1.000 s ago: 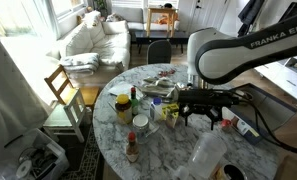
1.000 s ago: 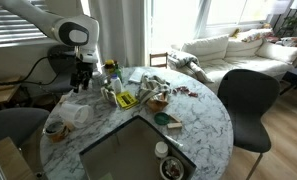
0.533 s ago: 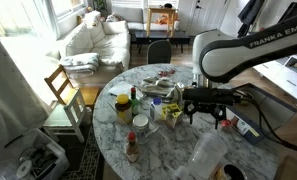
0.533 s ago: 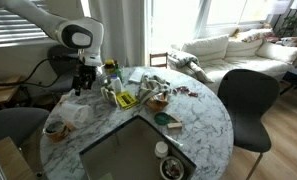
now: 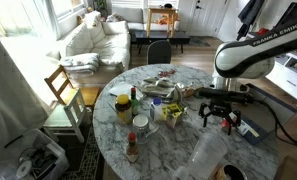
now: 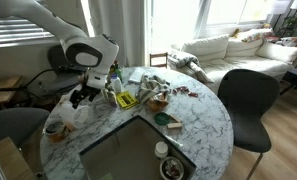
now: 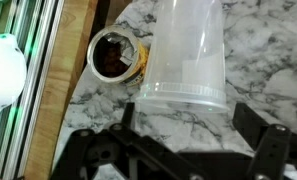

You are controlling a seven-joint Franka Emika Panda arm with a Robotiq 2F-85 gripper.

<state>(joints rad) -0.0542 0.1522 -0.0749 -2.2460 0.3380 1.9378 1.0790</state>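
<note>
My gripper (image 5: 226, 118) hangs open and empty just above the round marble table (image 5: 173, 145); it also shows in an exterior view (image 6: 81, 97). In the wrist view the two dark fingers (image 7: 193, 125) stand apart over bare marble. Just beyond them a clear plastic cup (image 7: 188, 50) lies on its side, with its rim towards the fingers. The clear cup shows in both exterior views (image 5: 206, 152) (image 6: 76, 113). A small tin can with brown residue (image 7: 116, 55) stands beside it near the table edge (image 5: 229, 172) (image 6: 55, 130).
A cluster stands mid-table: a yellow jar (image 5: 122, 107), a dark bottle (image 5: 135, 98), a yellow packet (image 5: 171, 113), and a small bottle (image 5: 133, 148) nearer the front. A dark rectangular open box (image 6: 138, 150) lies on the table. A wooden chair (image 5: 63, 90) and a black chair (image 6: 246, 100) stand around it.
My arm has swung away from the cluster of bottles and packets toward the table edge. The gripper now hangs by the clear plastic cup. The objects have not moved.
</note>
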